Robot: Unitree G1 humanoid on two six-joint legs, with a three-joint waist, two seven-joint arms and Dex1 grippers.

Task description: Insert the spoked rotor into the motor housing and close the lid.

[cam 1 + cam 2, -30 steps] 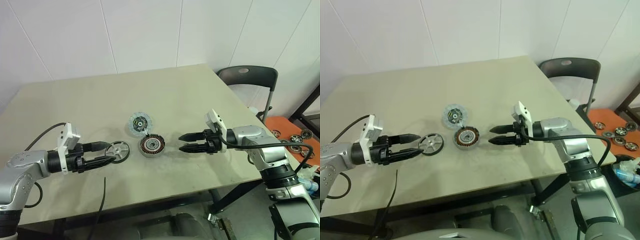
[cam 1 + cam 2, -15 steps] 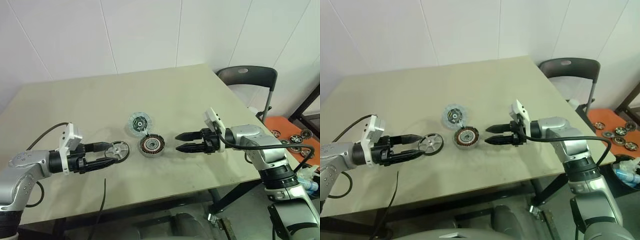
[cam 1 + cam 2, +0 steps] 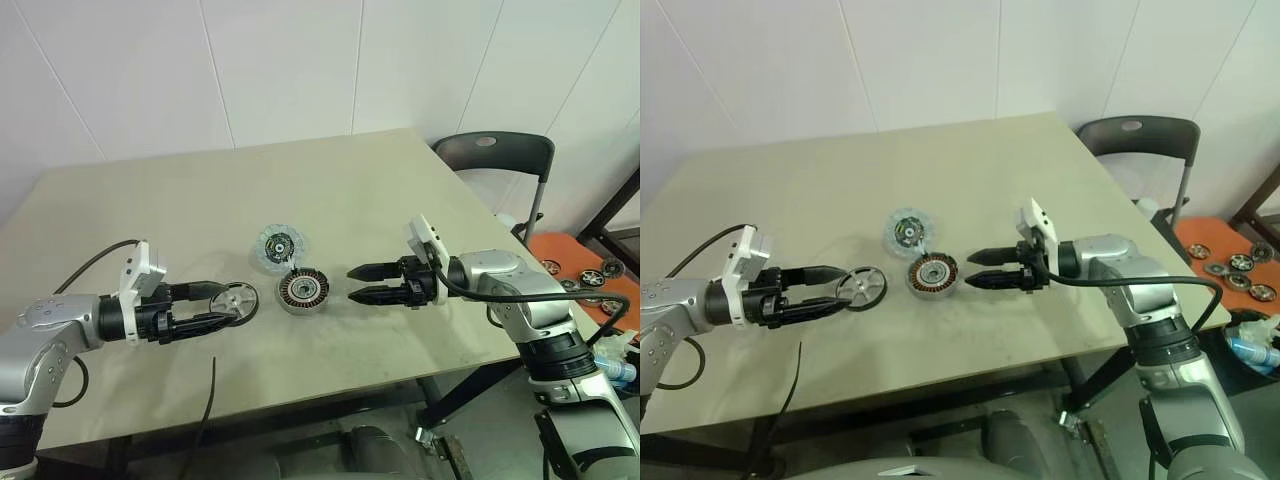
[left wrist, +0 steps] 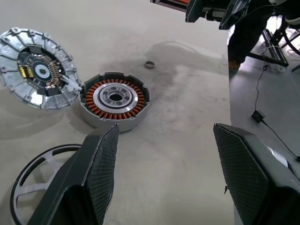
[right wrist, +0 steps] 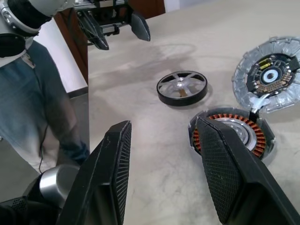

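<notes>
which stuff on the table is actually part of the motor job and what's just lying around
Part of the job:
- spoked rotor, flat on the table
- motor housing, open, copper windings showing
- lid, lying beside the housing
- left gripper, open, at the rotor
- right gripper, open, near the housing

Just lying about:
- small ring on the table
- chair
- wheels on the orange surface

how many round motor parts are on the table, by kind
Spoked wheel: 1
Copper-wound housing: 1
Pale lid disc: 1
Small ring: 1
Total: 4, all lying on the table between the left hand and the right hand, both open and holding nothing.
</notes>
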